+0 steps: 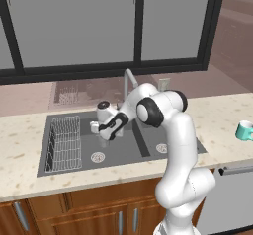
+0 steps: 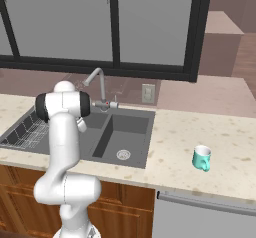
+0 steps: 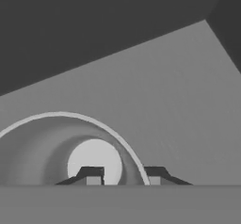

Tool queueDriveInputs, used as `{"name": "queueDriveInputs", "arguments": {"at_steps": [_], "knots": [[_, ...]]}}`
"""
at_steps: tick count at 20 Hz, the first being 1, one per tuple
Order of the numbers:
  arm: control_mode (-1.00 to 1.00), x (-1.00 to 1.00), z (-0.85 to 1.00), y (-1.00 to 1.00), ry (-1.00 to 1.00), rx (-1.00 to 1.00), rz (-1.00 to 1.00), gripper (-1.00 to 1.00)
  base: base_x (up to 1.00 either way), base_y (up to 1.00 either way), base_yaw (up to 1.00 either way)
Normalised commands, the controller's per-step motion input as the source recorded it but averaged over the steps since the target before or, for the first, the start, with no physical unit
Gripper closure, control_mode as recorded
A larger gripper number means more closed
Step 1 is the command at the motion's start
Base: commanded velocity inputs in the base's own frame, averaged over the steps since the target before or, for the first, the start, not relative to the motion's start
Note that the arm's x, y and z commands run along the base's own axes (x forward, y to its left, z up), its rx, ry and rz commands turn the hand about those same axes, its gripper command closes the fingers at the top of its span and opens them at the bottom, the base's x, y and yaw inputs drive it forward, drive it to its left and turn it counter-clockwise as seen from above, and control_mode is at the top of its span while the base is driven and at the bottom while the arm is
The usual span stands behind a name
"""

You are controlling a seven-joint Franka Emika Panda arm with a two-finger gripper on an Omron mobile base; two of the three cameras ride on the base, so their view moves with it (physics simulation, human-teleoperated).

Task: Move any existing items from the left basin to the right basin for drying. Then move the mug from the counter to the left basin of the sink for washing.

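Note:
The translucent grey glass [image 1: 104, 142] stands upright on the floor of the left basin [image 1: 86, 142], to the right of the wire rack. My gripper [image 1: 102, 136] points straight down onto it. From above, the glass [image 3: 37, 148] shows a curved rim and a pale round bottom. My gripper [image 3: 123, 176] straddles its wall, one fingertip [image 3: 92, 176] inside and the other outside. The jaws stand narrow, with a small gap still showing on the inner side. The teal mug [image 2: 201, 158] [image 1: 244, 130] sits on the counter [image 2: 180, 147] far to the right of the sink. The right basin [image 2: 125, 137] holds nothing.
The wire rack [image 1: 64, 142] fills the left part of the left basin. A chrome gooseneck faucet [image 1: 128, 78] rises behind the divider, close above my forearm. A dark-framed wall cabinet runs along the back wall. A wall outlet [image 2: 147, 93] sits right of the faucet.

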Motion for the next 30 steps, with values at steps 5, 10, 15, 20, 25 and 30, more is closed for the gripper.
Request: {"name": "queueDriveInputs", "arguments": {"at_steps": [5,10,15,20,25,30], "knots": [[-1.00,-0.05,0.00,0.00,0.00,0.00,0.00,1.00,0.00,0.00,0.00],[-1.00,-0.28,0.03,0.00,-0.06,0.00,-0.01,1.00,0.00,0.00,0.00],[-1.00,-0.42,0.25,0.00,-0.10,0.00,-0.05,1.00,0.00,0.00,0.00],[-1.00,-0.29,0.46,0.00,-0.06,0.00,-0.09,1.00,0.00,0.00,0.00],[-1.00,-0.10,0.55,0.00,0.00,0.00,-0.12,1.00,0.00,0.00,0.00],[-1.00,-0.03,0.58,-0.02,0.00,0.00,-0.12,1.00,0.00,0.00,0.00]]}}
